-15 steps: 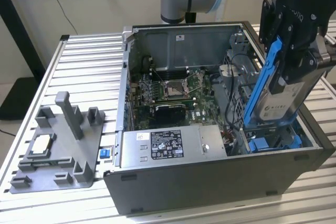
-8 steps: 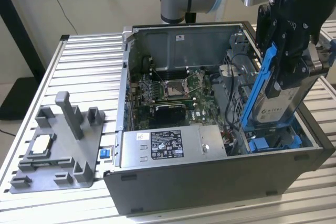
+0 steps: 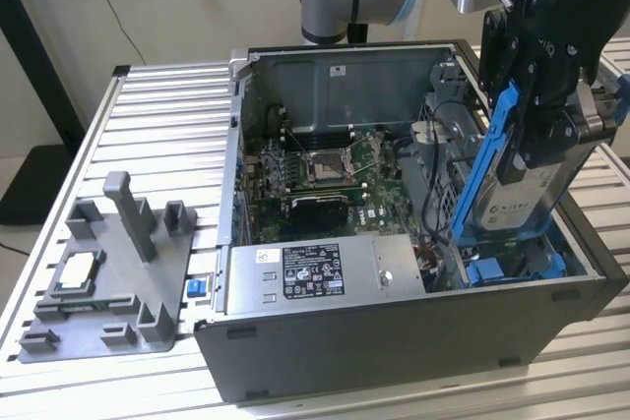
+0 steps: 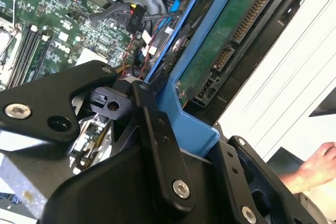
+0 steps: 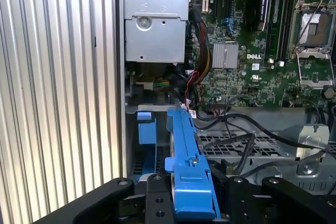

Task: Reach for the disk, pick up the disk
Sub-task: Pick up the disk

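The disk (image 3: 514, 206), a silver-grey drive with a white label in a blue frame, hangs tilted on edge above the open computer case's right side in the exterior view. My gripper (image 3: 539, 140) is shut on its upper part. In the second wrist view the disk (image 4: 226, 40) shows its green circuit side and connectors, with the gripper (image 4: 202, 148) clamping the blue frame between black fingers (image 4: 157, 140). In the first wrist view the frame's blue edge (image 5: 189, 182) sits between the gripper's (image 5: 195, 205) jaws.
The open case (image 3: 394, 341) holds a motherboard (image 3: 325, 169), a power supply (image 3: 315, 272), loose cables (image 5: 236, 140) and a blue bracket (image 3: 492, 270) in the drive bay. A grey fixture (image 3: 108, 282) with a small silver chip stands at the exterior view's left. A hand (image 4: 315, 169) rests beyond the case.
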Tool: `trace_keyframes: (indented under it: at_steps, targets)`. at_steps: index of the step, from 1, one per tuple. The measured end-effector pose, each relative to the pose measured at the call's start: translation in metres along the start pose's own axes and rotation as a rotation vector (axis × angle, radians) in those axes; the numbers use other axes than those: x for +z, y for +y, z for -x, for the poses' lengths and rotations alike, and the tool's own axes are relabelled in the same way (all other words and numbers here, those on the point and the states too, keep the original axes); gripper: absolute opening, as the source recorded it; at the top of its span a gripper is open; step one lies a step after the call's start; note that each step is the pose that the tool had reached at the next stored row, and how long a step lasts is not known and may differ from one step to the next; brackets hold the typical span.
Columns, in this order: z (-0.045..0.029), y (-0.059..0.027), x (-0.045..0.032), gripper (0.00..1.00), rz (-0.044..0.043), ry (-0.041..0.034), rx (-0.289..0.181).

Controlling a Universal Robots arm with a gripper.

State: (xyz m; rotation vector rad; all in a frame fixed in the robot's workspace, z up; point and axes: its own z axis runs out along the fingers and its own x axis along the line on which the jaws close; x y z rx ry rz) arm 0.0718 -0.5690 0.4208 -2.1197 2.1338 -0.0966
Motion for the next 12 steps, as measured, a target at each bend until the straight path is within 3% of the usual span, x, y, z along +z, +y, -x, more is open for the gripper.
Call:
trace_keyframes:
  at_steps: [12]
  targets:
    - [-0.0001, -0.0003, -0.0018, 0.0, 0.0, 0.0, 0.0]
